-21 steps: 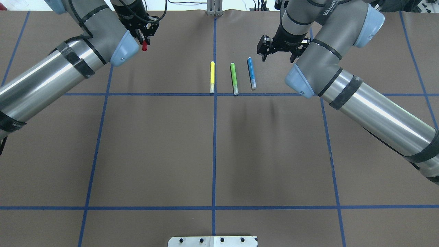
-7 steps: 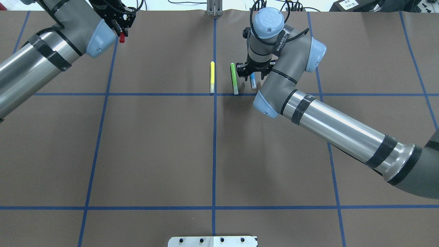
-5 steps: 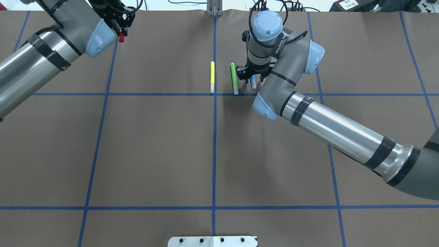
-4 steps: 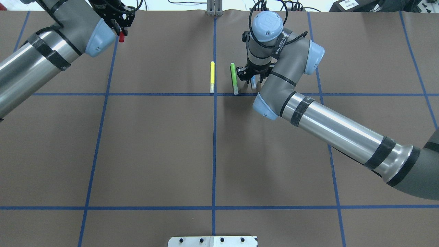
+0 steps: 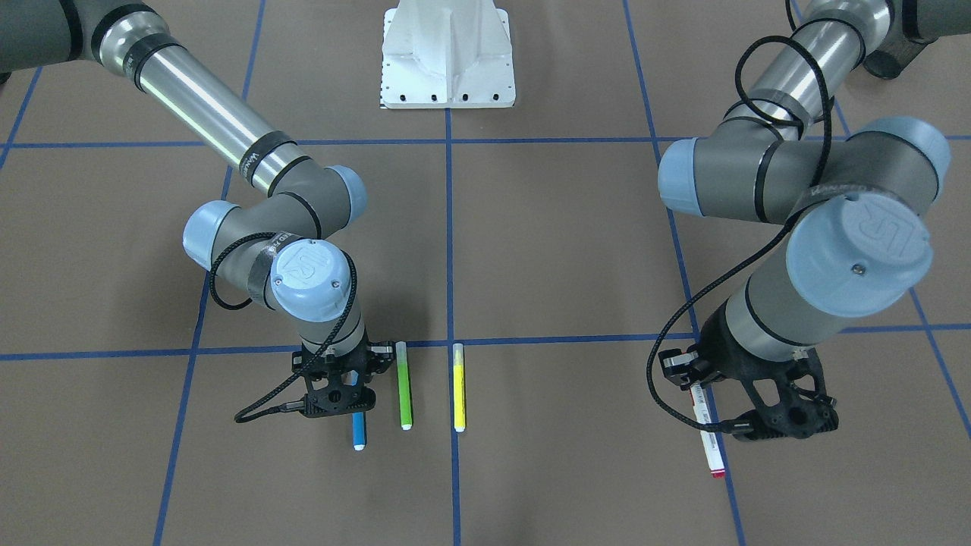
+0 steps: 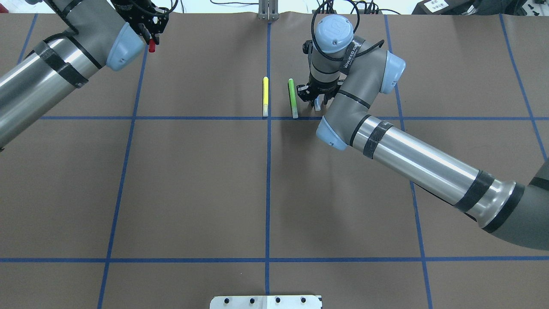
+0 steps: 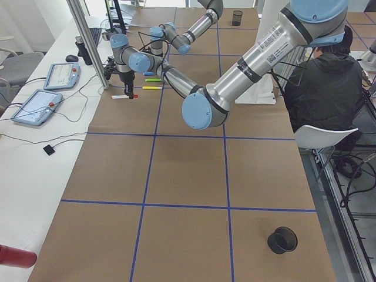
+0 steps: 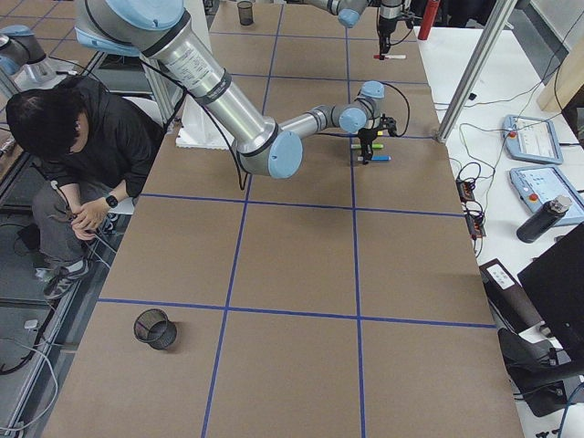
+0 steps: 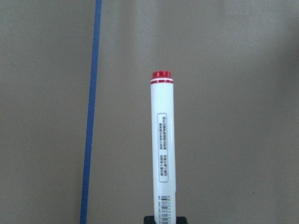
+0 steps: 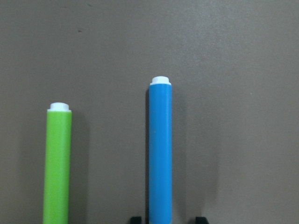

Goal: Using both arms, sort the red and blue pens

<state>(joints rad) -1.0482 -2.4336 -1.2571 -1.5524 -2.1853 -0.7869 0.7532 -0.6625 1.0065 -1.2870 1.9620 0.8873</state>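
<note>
Hazard at right fingers (image 10: 201,220), spread open astride blue pen (image 10: 160,149) lying on counter (image 6: 193,171): green marker (image 10: 58,163) lies just beside, so skewed closure could nudge it; left fingers (image 9: 182,220) clamp red pen (image 9: 162,98) by one end (slip likely); barrel label (image 9: 162,154) unreadable; joint caps (image 5: 861,239) read "UR".

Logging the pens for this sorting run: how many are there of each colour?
red pen: 1
blue pen: 1
green pen: 1
yellow pen: 1
Total: 4
</note>
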